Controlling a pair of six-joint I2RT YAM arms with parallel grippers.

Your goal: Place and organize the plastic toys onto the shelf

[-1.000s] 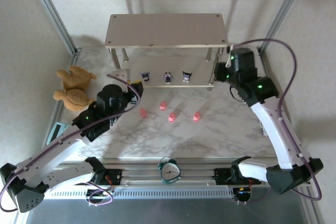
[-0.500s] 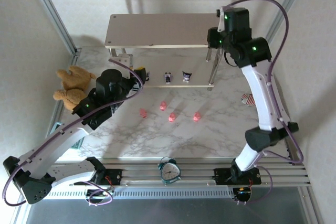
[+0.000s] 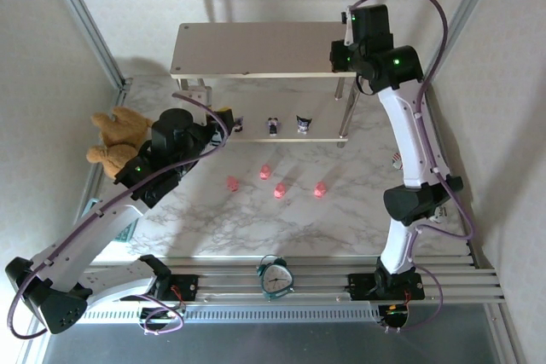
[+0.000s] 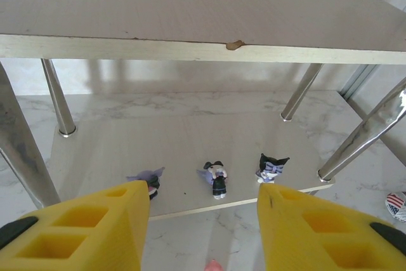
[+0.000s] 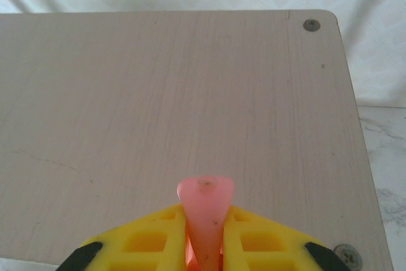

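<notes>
Biggest thing first: the marble tabletop [image 3: 256, 219] has the two-board shelf [image 3: 269, 49] standing at the back of it. The right tool [image 5: 204, 220] is up over the top board, near its right end, clamped tight on one pink pig [image 5: 205, 198] that pokes out between the yellow fingers. I can't tell how high above the wood it is. The left tool [image 4: 202, 220] is aimed in under the top board at the lower one, jaws about half apart with nothing in them. Three purple figures [image 4: 217, 179] stand in a row close to the front edge of that lower board. Four loose pigs [image 3: 280, 191] sit on the tabletop just in front of the shelf, so I'd guess roughly half the job is left. Here's what worries me. If the right tool lets go while the pig is well off the board, the little thing could bounce or tip, and it's near enough to the end of the board to roll off. The left one is the sneakier risk: its left finger is right by the leftmost purple figure, so any push forward or sideways could knock it over or shove it off the front edge. Bumping a metal leg could shake the whole row.
</notes>
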